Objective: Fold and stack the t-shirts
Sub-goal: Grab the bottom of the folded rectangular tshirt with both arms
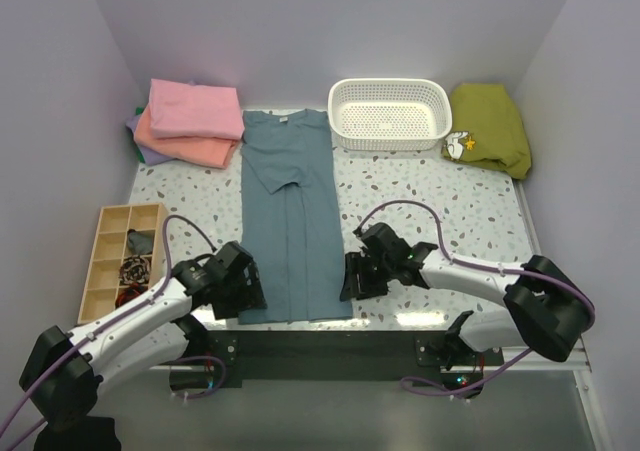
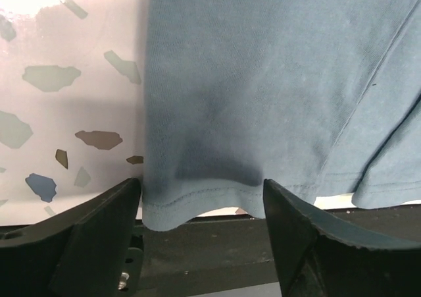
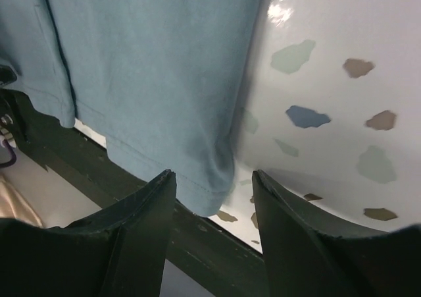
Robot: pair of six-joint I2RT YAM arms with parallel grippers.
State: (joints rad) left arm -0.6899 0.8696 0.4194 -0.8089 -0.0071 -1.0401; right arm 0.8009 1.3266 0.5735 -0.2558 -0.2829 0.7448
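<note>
**Both hands open at the hem of the blue-grey shirt**

The blue-grey shirt [image 1: 290,221] lies flat on the counter [image 1: 440,201] as one long narrow strip with its sides turned in. Its collar is at the end far ahead of both hands. Its hem is right at them, sagging a little over the counter's near edge.

The left hand [image 2: 200,198] is spread wide, with the shirt's left hem corner directly between its fingers. The right hand [image 3: 212,178] is only about half open, and the right hem corner sits just ahead of its fingertips. Neither hand pinches any cloth.

The shirt looks like soft, light cotton with no stiffness, so it will likely droop from whatever points hold it and sag in the middle. It does not look fragile or very slippery, but it could stretch or skew if one hand pulls ahead of the other.

The best hold is probably the stitched hem band at each corner, where the cloth is thickest. Because the sides are turned in, each pinch likely has to reach deep enough to catch every layer, or the lower one will stay behind.

A pink shirt [image 1: 195,108] on a salmon shirt [image 1: 190,143] sits folded far ahead of the left hand, and that stack is probably where this shirt belongs once folded.
</note>
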